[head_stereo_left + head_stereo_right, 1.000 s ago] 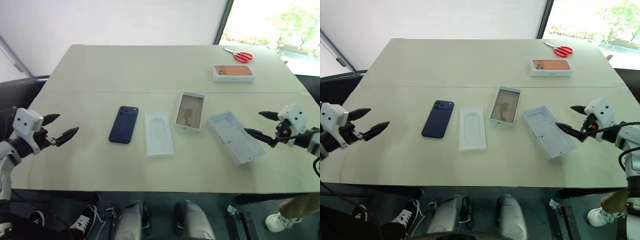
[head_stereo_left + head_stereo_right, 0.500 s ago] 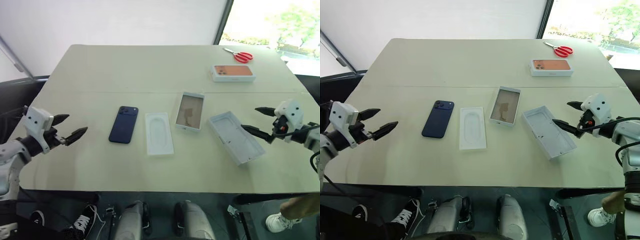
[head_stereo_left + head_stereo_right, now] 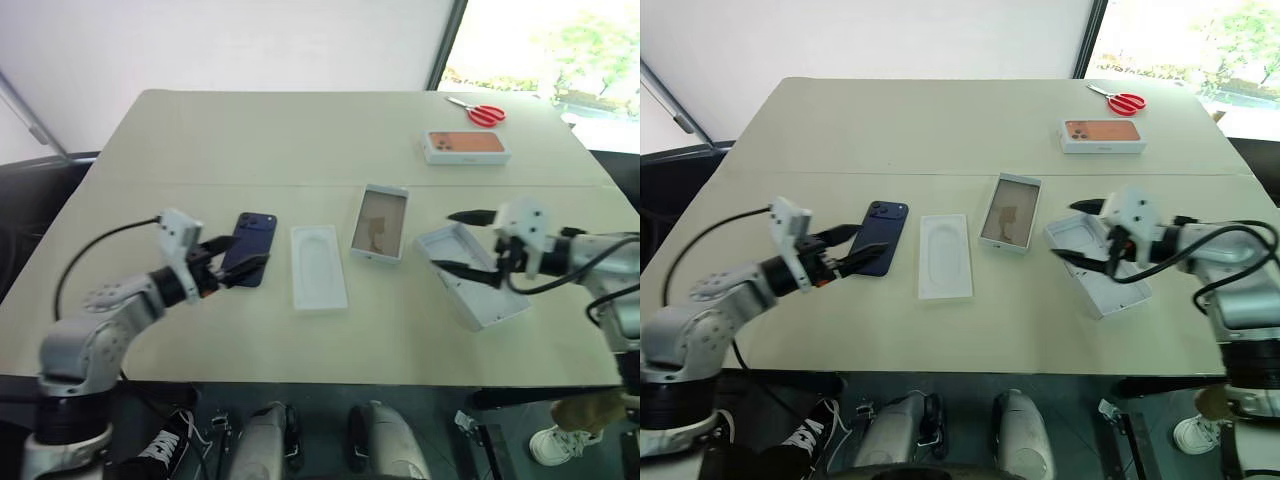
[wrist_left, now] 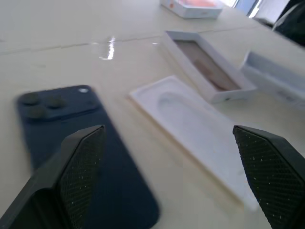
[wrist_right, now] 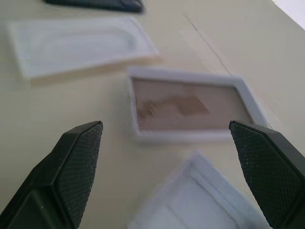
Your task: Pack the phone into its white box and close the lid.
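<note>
So the phone (image 3: 248,248) lies flat on the surface (image 3: 300,140), back up with its camera cluster at the far end, not yet in anything. I have the left gripper (image 3: 236,259) low at its near-left edge, fingers spread as wide as they go and holding nothing; they are not lined up to straddle the phone's narrow width, which I judge is the easiest way to lift something this slim. Just right of the phone sits the flat white insert card (image 3: 318,266), apart from it, and beyond that the white box (image 3: 379,222) lies open, brownish floor up, ready to receive the phone. The lid (image 3: 471,274) lies inside-up and slanted, right of the box. My right gripper (image 3: 466,244) hangs over the lid's far-left end, fingers also fully apart and empty, placed, I think, to take the lid once the phone is in. An orange-pictured box (image 3: 467,146) and red scissors (image 3: 481,111) sit well away at the far right, out of the work.
</note>
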Available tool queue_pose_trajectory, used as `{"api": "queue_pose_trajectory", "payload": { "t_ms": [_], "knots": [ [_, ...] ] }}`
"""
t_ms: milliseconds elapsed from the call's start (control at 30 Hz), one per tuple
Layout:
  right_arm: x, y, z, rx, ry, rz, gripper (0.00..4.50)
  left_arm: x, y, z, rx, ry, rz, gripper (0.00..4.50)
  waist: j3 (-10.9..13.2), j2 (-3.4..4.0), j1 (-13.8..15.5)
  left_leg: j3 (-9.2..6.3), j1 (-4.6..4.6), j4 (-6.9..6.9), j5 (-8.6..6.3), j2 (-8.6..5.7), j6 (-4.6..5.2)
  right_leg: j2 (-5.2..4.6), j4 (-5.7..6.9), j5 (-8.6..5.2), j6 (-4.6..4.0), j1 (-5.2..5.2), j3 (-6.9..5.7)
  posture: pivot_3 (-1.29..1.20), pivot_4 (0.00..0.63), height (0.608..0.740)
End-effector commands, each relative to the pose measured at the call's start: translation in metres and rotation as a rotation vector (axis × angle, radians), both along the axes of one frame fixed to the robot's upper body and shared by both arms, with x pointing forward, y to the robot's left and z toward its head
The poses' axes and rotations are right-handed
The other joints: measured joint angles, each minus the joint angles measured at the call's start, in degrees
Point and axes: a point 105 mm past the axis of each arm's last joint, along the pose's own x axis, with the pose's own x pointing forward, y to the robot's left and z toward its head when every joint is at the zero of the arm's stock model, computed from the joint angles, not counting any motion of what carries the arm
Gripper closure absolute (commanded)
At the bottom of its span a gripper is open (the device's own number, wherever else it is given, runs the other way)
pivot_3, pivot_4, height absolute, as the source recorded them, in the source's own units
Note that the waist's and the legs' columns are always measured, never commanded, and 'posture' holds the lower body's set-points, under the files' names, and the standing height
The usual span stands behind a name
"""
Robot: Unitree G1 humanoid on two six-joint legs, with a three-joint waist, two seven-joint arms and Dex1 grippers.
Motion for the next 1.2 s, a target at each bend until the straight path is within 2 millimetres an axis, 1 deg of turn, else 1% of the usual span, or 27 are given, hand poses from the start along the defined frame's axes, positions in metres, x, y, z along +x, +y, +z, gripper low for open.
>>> {"api": "queue_pose_trajectory", "payload": {
  "t_ms": [33,133,233,333,467,600,633,700,800,967,1067,1200],
  "knots": [
    [-0.004,0.014,0.001,0.025,-0.011,0.047,0.06,0.005,-0.013,-0.003,-0.003,0.036,0.007,0.00,0.00,-0.01,0.10,0.00,0.01,0.02,0.00,0.00,0.01,0.01,0.00,0.00,0.02,0.02,0.00,0.00,0.150,0.738],
    [0.002,0.010,0.003,0.035,-0.022,0.018,0.06,0.009,-0.020,-0.013,-0.004,0.101,0.010,0.00,0.00,-0.02,0.28,0.00,0.00,0.05,0.01,-0.05,0.02,0.00,0.00,0.01,0.05,0.04,-0.03,0.00,0.150,0.738],
    [0.004,0.007,0.004,0.030,-0.025,0.005,0.06,0.006,-0.027,-0.017,-0.061,0.199,-0.024,0.00,0.02,-0.05,0.22,-0.01,0.00,0.07,0.00,-0.05,0.03,0.00,0.00,0.01,0.05,0.05,-0.05,0.00,0.150,0.738],
    [0.002,0.005,0.001,0.025,-0.020,0.004,0.06,0.006,-0.031,-0.031,-0.023,0.265,-0.023,0.00,0.02,-0.05,0.09,-0.04,0.00,0.07,0.00,-0.04,0.02,0.01,0.01,0.01,0.05,0.05,-0.07,0.00,0.150,0.738],
    [0.004,0.006,-0.002,0.019,-0.028,-0.005,0.06,0.011,-0.044,-0.025,-0.137,0.329,-0.048,0.00,0.02,-0.07,0.32,-0.06,-0.01,0.10,0.01,-0.05,0.03,0.00,0.01,0.01,0.06,0.07,-0.09,0.00,0.150,0.738],
    [0.006,0.006,0.000,0.021,-0.039,-0.015,0.06,0.016,-0.048,-0.028,-0.181,0.385,-0.027,0.00,0.03,-0.08,0.15,-0.08,0.00,0.12,0.01,-0.05,0.03,0.01,0.02,0.00,0.07,0.09,-0.09,0.00,0.150,0.738],
    [0.006,0.006,0.001,0.022,-0.041,-0.017,0.06,0.015,-0.049,-0.030,-0.167,0.396,-0.033,0.00,0.03,-0.08,0.10,-0.09,0.00,0.12,0.01,-0.04,0.03,0.02,0.03,0.00,0.07,0.10,-0.10,0.00,0.150,0.738],
    [0.006,0.005,0.001,0.022,-0.044,-0.020,0.06,0.013,-0.053,-0.031,-0.194,0.425,-0.048,0.00,0.03,-0.08,0.06,-0.09,0.01,0.12,0.01,-0.04,0.02,0.03,0.04,0.00,0.08,0.10,-0.10,0.00,0.150,0.738],
    [0.007,0.005,0.001,0.016,-0.049,-0.025,0.06,0.016,-0.055,-0.035,-0.230,0.466,-0.034,0.00,0.02,-0.08,0.18,-0.09,0.02,0.12,0.02,-0.04,0.01,0.03,0.05,0.00,0.08,0.11,-0.10,0.00,0.150,0.738],
    [0.008,0.007,0.005,0.043,-0.059,-0.033,0.06,0.021,-0.056,-0.041,-0.357,0.534,-0.018,0.00,0.01,-0.10,0.57,-0.13,0.03,0.16,0.02,-0.07,0.01,0.00,0.03,0.00,0.08,0.17,-0.13,0.00,0.150,0.738],
    [0.008,0.010,0.010,0.065,-0.067,-0.034,0.06,0.019,-0.060,-0.047,-0.371,0.561,-0.029,0.00,0.01,-0.10,0.93,-0.14,0.05,0.16,0.02,-0.07,0.01,0.00,0.04,0.00,0.08,0.18,-0.13,0.00,0.150,0.738],
    [0.006,0.010,0.009,0.057,-0.065,-0.035,0.06,0.017,-0.063,-0.046,-0.415,0.574,-0.044,0.00,0.00,-0.11,1.37,-0.14,0.05,0.17,0.01,-0.07,0.01,-0.01,0.03,0.00,0.08,0.19,-0.13,0.00,0.150,0.738]
  ]
}}
